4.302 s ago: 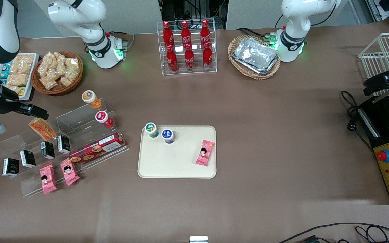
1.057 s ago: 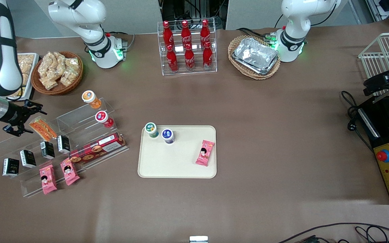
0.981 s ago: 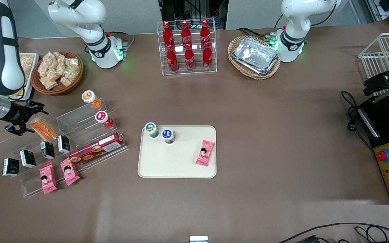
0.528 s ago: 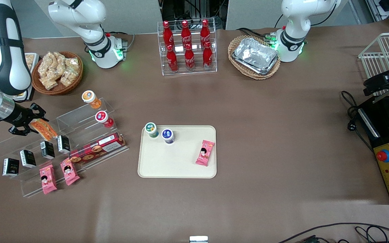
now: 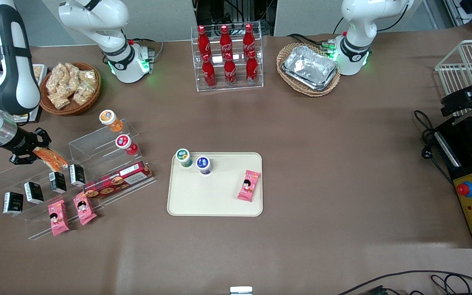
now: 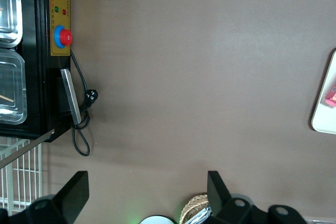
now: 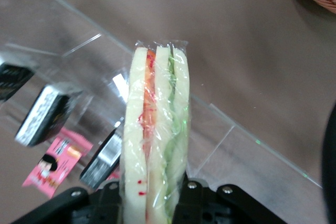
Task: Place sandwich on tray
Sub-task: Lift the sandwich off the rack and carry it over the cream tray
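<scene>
The tool (image 5: 35,148) sits at the working arm's end of the desk (image 5: 322,135), over the upper step of a clear acrylic stand (image 5: 76,172), pinching the sandwich (image 5: 50,158) at one end. In the front view the sandwich is only an orange wedge pointing toward about 4 o'clock from the tool. The right wrist view alone shows its layers: the sandwich (image 7: 156,129) stands edge-on in clear wrap, pale bread around red and green filling, squeezed between the tool (image 7: 149,195) fingers, with black cartons (image 7: 42,115) and a pink packet (image 7: 52,166) on the stand below. The tray (image 5: 215,205) lies mid-desk, well apart. The left wrist view catches just its rim (image 6: 321,116).
</scene>
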